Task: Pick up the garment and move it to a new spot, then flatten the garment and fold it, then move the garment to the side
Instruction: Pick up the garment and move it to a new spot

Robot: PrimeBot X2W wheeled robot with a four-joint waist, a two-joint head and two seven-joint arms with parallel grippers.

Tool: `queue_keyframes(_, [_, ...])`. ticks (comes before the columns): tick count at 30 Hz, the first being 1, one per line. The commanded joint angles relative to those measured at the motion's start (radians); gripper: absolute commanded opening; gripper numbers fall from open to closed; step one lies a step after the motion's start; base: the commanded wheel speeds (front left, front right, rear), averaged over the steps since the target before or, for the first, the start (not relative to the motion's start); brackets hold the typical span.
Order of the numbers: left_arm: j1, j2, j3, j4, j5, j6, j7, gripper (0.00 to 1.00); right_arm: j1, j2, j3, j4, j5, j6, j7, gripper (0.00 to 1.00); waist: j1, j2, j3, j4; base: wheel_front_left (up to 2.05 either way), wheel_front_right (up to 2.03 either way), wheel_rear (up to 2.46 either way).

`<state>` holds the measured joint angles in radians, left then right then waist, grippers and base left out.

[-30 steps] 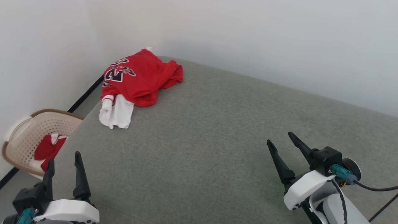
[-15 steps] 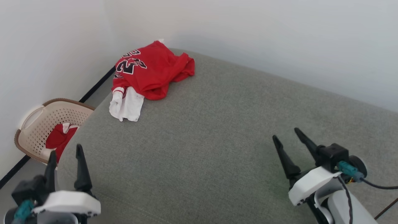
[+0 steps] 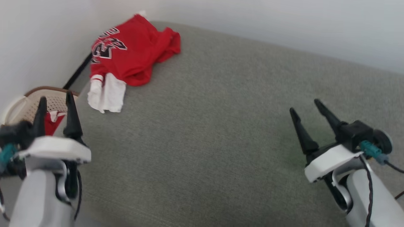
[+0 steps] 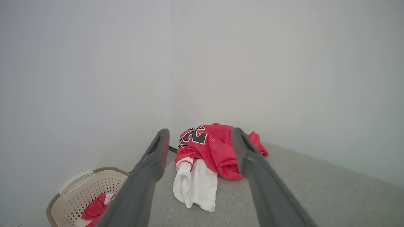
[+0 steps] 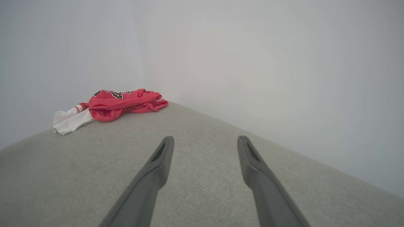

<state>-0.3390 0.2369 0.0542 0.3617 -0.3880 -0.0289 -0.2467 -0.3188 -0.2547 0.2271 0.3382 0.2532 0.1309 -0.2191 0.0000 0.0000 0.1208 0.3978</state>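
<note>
The garment [image 3: 132, 53], a red jersey with a white sleeve and black number, lies crumpled at the far left corner of the grey cushion [image 3: 221, 126]. It also appears between the fingers' line of sight as the garment [image 4: 214, 151] and far left as the garment [image 5: 120, 104]. My left gripper [image 3: 56, 102] stands open at the cushion's near left edge, well short of the jersey. At the lower right, my right gripper [image 3: 304, 105] is open above bare cushion. Left gripper [image 4: 199, 134] and right gripper [image 5: 205, 140] both hold nothing.
A beige perforated laundry basket [image 3: 22, 105] sits on the floor left of the cushion, holding another red and white cloth [image 3: 50, 121]; the basket [image 4: 79, 192] shows too. White walls meet behind the jersey. A dark cable [image 3: 391, 167] trails from the right wrist.
The head camera has tilted and shifted, so the whole scene sits higher and lefter. Both grippers have risen in view, the left one most. The jersey lies unmoved.
</note>
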Motion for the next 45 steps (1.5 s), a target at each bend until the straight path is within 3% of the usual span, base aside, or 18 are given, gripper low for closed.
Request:
queue_keyframes(1, [-0.047, 0.01, -0.004, 0.034, -0.01, -0.012, -0.004, 1.0, -0.019, -0.008, -0.003, -0.013, -0.012, 0.0, 0.007, 1.0, 0.0, 0.0, 0.056, -0.036, 0.0, 0.0, 0.0])
queue_keyframes(18, [-0.582, 0.134, -0.033, 0.506, -0.082, -0.094, 0.06, 1.0, -0.114, -0.077, -0.026, -0.188, -0.041, 0.0, 0.071, 1.0, 0.0, 0.0, 0.34, -0.143, 0.0, 0.0, 0.0])
queue_keyframes(30, [-0.819, 0.189, -0.065, 0.804, -0.123, -0.099, 0.283, 1.0, -0.142, -0.102, -0.053, -0.35, -0.061, 0.0, 0.126, 1.0, 0.0, 0.0, 0.463, -0.192, 0.0, 0.0, 0.0])
queue_keyframes(39, [-0.87, 0.166, -0.089, 0.905, -0.144, -0.101, 0.519, 1.0, -0.142, -0.111, -0.071, -0.427, -0.071, 0.0, 0.165, 1.0, 0.0, 0.0, 0.503, -0.203, 0.0, 0.0, 0.0])
queue_keyframes(45, [-0.83, 0.107, -0.109, 0.937, -0.169, -0.102, 0.699, 1.0, -0.142, -0.113, -0.078, -0.461, -0.075, 0.0, 0.186, 1.0, 0.0, 0.0, 0.515, -0.205, 0.0, 0.0, 0.0])
